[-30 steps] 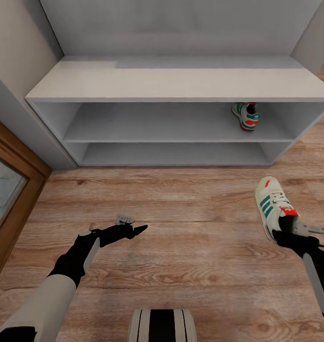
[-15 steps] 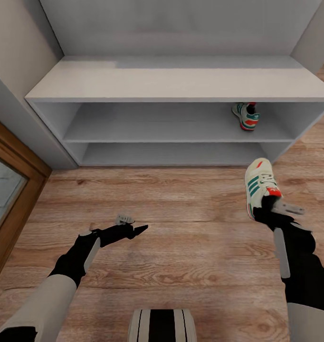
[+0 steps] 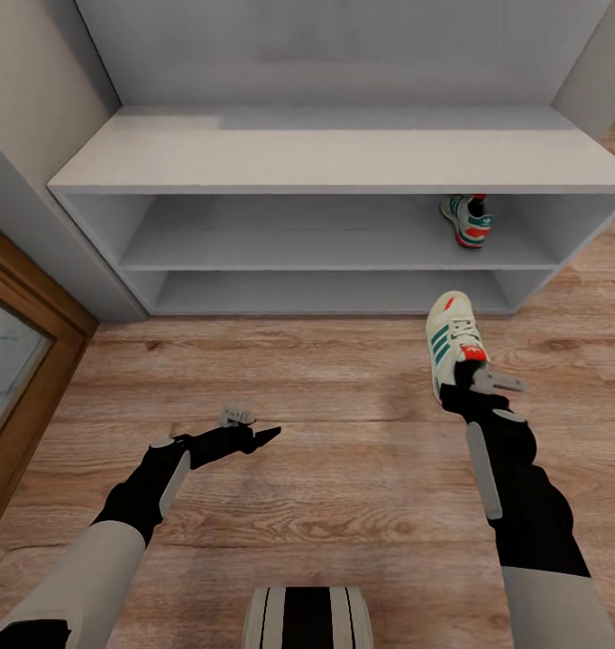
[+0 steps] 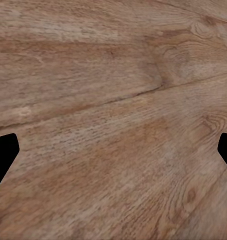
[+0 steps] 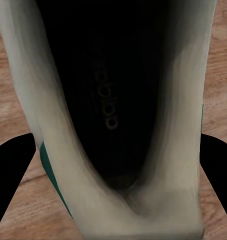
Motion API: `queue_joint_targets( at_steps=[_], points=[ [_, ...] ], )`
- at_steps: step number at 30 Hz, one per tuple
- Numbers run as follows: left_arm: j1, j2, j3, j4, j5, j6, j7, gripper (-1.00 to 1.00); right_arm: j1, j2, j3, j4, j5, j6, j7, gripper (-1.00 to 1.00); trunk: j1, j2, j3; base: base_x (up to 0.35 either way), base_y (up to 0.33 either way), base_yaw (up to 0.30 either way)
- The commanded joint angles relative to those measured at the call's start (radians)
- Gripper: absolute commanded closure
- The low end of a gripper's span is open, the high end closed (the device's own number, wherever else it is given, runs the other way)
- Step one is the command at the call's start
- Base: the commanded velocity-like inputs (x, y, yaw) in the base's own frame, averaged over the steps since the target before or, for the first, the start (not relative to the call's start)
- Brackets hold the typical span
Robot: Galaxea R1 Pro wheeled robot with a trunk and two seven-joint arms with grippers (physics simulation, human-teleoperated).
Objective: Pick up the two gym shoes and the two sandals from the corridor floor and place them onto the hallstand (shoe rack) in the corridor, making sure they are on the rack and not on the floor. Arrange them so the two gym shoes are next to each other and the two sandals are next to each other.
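Note:
One cream gym shoe (image 3: 470, 222) with teal stripes stands on the hallstand's (image 3: 325, 162) upper shelf tier, near its right end. The second gym shoe (image 3: 452, 344) hangs above the corridor floor (image 3: 344, 424), just in front of the rack's lower right part, toe pointing at the shelves. My right gripper (image 3: 471, 382) is shut on its heel end; in the right wrist view the shoe's dark opening (image 5: 113, 100) sits between the fingers (image 5: 11, 170). My left gripper (image 3: 261, 437) hovers open over bare floor, fingertips (image 4: 3, 155) wide apart. The sandals are out of view.
A wooden door frame (image 3: 37, 347) runs along the left edge, beside the grey wall that meets the rack's left end. My own base (image 3: 307, 617) shows at the bottom centre. Wood plank floor stretches between both arms.
My right arm has carried the gym shoe leftward and forward, closer to the rack's lower shelves. The left arm and the shoe on the shelf have not moved.

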Motion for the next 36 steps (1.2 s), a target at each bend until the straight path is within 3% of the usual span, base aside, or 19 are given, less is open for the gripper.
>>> queue_joint_targets(
  at_steps=[1, 7, 10, 11, 12, 13, 15, 18, 27, 33, 34, 35, 36],
  points=[
    [0.000, 0.000, 0.002, 0.000, 0.006, 0.010, -0.004, -1.00, -0.001, 0.000, 0.003, -0.001, -0.008, 0.003, -0.011, 1.00, 0.000, 0.000, -0.001, 0.000, 0.000, 0.000],
    [0.000, 0.000, 0.001, 0.000, 0.006, 0.010, -0.005, -1.00, -0.001, 0.001, 0.009, -0.002, 0.000, 0.003, -0.019, 1.00, 0.000, 0.000, -0.001, 0.000, 0.000, 0.000],
    [0.000, 0.000, 0.001, 0.000, 0.006, 0.010, -0.005, -1.00, -0.001, 0.001, 0.010, -0.003, 0.046, 0.003, -0.019, 1.00, 0.000, 0.000, -0.001, 0.074, 0.000, 0.000],
    [0.000, 0.000, 0.001, 0.000, 0.006, 0.011, -0.005, -1.00, -0.001, 0.004, 0.011, -0.003, 0.113, 0.003, -0.019, 1.00, 0.000, 0.000, -0.001, 0.228, 0.000, 0.000],
    [0.000, 0.000, 0.001, 0.000, 0.006, 0.011, -0.005, -1.00, -0.001, 0.006, 0.011, -0.003, 0.139, 0.003, -0.019, 1.00, 0.000, 0.000, -0.001, 0.252, 0.000, 0.000],
    [0.000, 0.000, 0.001, 0.000, 0.006, 0.011, -0.005, -1.00, -0.001, 0.013, 0.012, -0.003, 0.190, 0.003, -0.019, 1.00, 0.000, 0.000, -0.001, 0.286, 0.000, 0.000],
    [0.000, 0.000, 0.001, 0.000, 0.006, 0.011, -0.005, -1.00, -0.001, 0.021, 0.013, -0.003, 0.254, 0.003, -0.018, 1.00, 0.000, 0.000, -0.001, 0.295, 0.000, 0.000],
    [0.000, 0.000, 0.001, 0.000, 0.006, 0.010, -0.005, -1.00, -0.001, 0.026, 0.013, -0.003, 0.310, 0.003, -0.017, 1.00, 0.000, 0.000, -0.001, 0.164, 0.000, 0.000],
    [0.000, -0.009, 0.001, -0.001, 0.006, 0.011, -0.009, -1.00, -0.001, 0.027, 0.015, -0.003, 0.329, 0.003, -0.015, 1.00, 0.000, 0.000, -0.001, 0.021, 0.000, 0.000],
    [0.000, -0.065, -0.006, 0.001, 0.006, 0.014, -0.017, -1.00, -0.001, 0.027, 0.016, -0.003, 0.327, 0.003, -0.014, 1.00, 0.000, 0.000, -0.002, 0.000, 0.000, 0.062],
    [0.000, -0.079, -0.058, 0.002, 0.007, 0.015, -0.066, -1.00, -0.001, 0.027, 0.032, -0.003, 0.327, 0.003, -0.014, 1.00, 0.000, 0.000, -0.003, 0.000, 0.000, 0.188],
    [0.000, -0.081, -0.076, 0.002, 0.007, 0.015, -0.084, -1.00, -0.001, 0.027, 0.037, -0.003, 0.327, 0.003, -0.014, 1.00, 0.000, 0.000, -0.003, 0.000, 0.000, 0.196],
    [0.000, -0.083, -0.138, 0.002, 0.008, 0.014, -0.154, -1.00, -0.001, 0.027, 0.054, -0.003, 0.327, 0.003, -0.015, 1.00, 0.000, 0.000, -0.004, 0.000, 0.000, 0.211]
  ],
)
